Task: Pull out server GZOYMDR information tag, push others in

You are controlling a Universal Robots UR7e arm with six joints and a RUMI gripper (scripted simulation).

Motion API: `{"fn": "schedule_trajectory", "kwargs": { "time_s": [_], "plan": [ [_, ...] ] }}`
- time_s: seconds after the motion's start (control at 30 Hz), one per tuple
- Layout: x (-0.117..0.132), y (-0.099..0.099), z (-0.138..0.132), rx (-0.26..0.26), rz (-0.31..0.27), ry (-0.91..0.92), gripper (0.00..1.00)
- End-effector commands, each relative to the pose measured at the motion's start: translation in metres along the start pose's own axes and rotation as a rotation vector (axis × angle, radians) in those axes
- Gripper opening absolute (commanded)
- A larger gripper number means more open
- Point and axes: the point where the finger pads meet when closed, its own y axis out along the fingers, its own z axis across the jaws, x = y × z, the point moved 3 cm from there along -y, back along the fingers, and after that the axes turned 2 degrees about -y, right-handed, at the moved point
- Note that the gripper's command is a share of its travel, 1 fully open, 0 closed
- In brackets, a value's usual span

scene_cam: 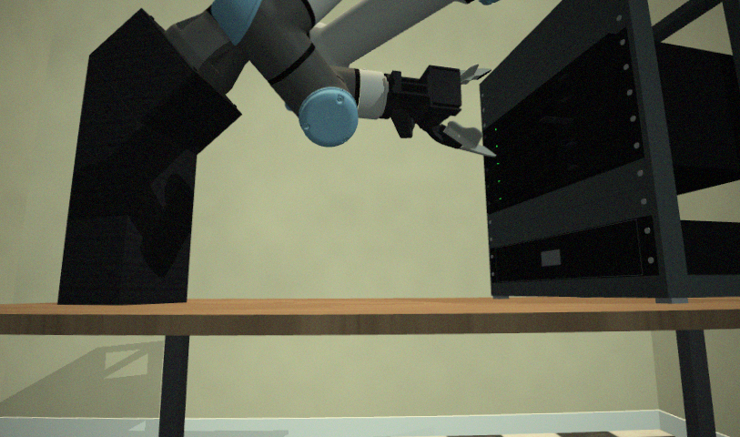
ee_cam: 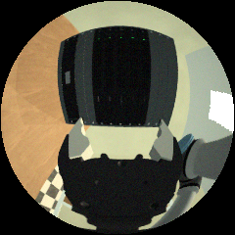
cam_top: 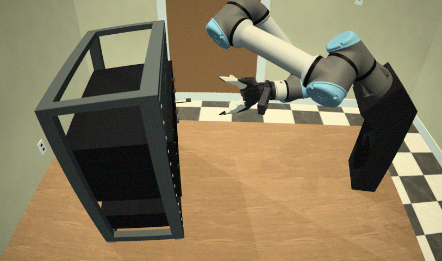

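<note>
The rack (cam_top: 150, 64) (scene_cam: 653, 162) (ee_cam: 164, 73) stands upright on the table, with a block of black servers (cam_top: 116, 174) (scene_cam: 568, 135) (ee_cam: 122, 64) in it. One information tag (cam_top: 183, 100) sticks out of the rack's front, pale with a dark end. Several small dark tag ends, one of them the tag end (cam_top: 176, 121), show close to the front above and below it. No service tag print can be read. My gripper (cam_top: 220, 95) (scene_cam: 491, 112) (ee_cam: 121, 118) is open and empty, in front of the rack and clear of the pulled-out tag. The tags are hard to make out in the wrist view.
The arm's black pedestal (cam_top: 378, 135) (scene_cam: 129, 162) stands on the table (cam_top: 281, 193) (scene_cam: 335, 323) opposite the rack's front. A separate lower server (scene_cam: 590, 251) with a pale label sits near the rack's bottom. A gap separates the open fingers from the rack's front.
</note>
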Motion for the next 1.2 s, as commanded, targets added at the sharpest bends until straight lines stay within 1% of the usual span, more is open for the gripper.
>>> {"fn": "schedule_trajectory", "kwargs": {
  "time_s": [0.0,0.27,0.5,0.57,1.07,1.17],
  "plan": [
    [0.0,0.0,0.001,-0.002,0.004,0.001,1.0],
    [0.001,0.003,0.005,-0.017,0.03,0.007,1.0],
    [0.002,0.005,0.009,-0.043,0.064,0.016,1.0],
    [0.002,0.005,0.009,-0.043,0.064,0.016,1.0],
    [0.005,0.012,0.024,-0.123,0.169,0.042,1.0],
    [0.006,0.013,0.025,-0.13,0.177,0.044,1.0]
  ]
}}
